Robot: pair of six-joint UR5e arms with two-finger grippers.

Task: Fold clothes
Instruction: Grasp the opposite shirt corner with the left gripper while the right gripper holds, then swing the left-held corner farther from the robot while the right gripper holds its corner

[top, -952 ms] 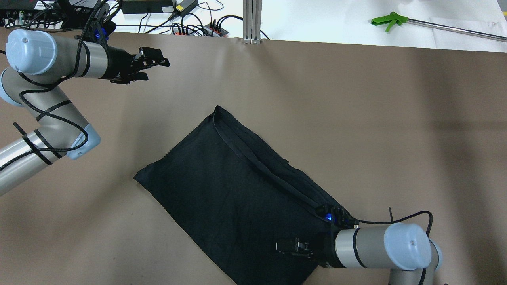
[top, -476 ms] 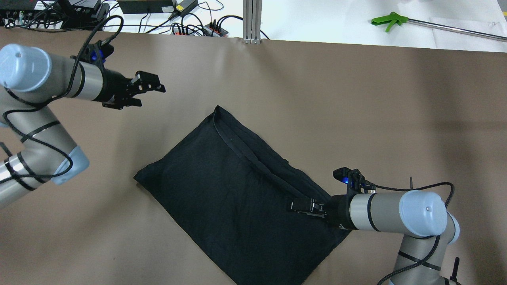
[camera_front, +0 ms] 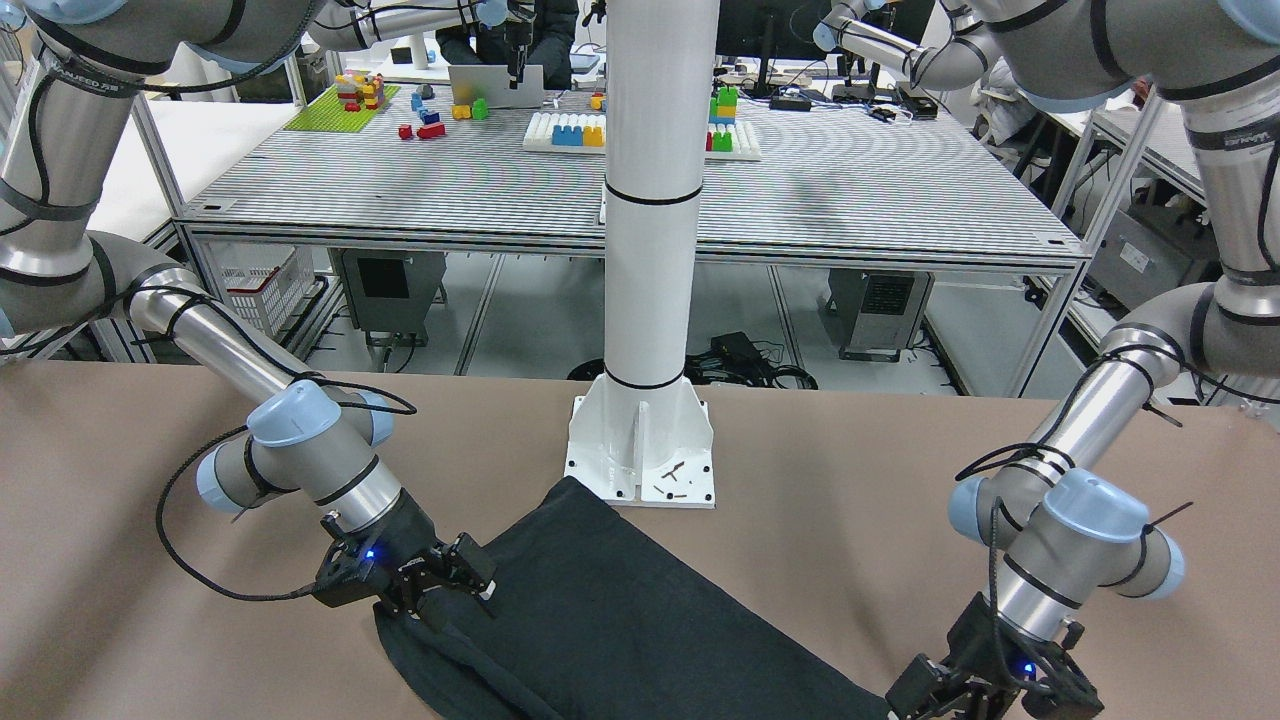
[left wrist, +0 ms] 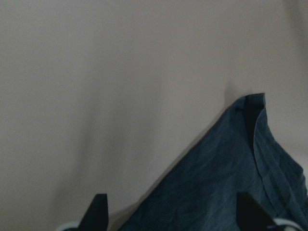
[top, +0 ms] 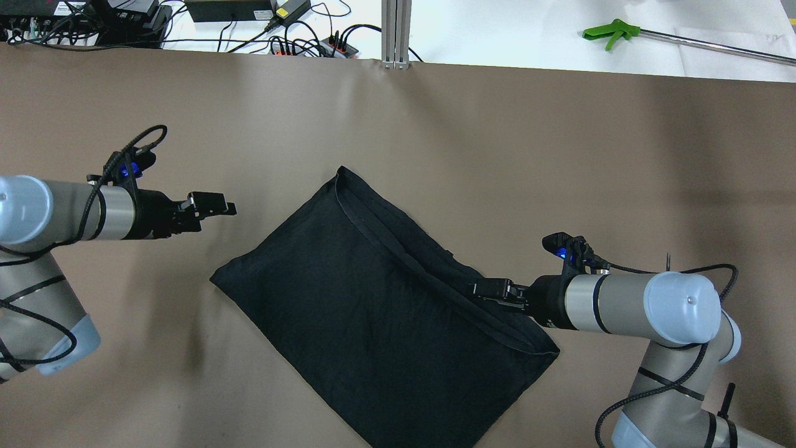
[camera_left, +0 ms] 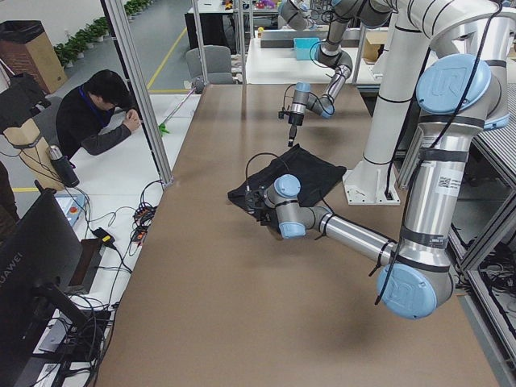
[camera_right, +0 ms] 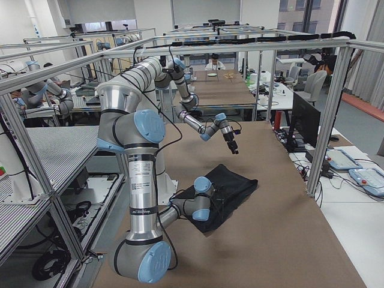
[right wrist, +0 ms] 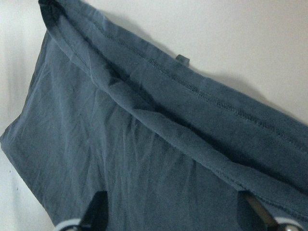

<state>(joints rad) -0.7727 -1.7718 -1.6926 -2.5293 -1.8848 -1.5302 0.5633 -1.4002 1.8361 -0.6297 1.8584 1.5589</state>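
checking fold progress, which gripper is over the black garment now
The right gripper: its fingertips sit over the hemmed edge of the black garment, while the left gripper hovers over bare table beside it.

1. Black garment (top: 373, 311), a folded rectangle, lies diagonally on the brown surface (top: 559, 155).
2. Over its hemmed right edge: right gripper (top: 482, 289).
3. Over bare surface, apart from the garment's left corner: left gripper (top: 221, 205).

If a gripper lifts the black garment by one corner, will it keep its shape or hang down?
The black garment would probably hang limp: it lies flat in soft layers with fine wrinkles. It looks thin, so it is likely light. The layers along the hemmed edge may slide apart if only one is pinched.
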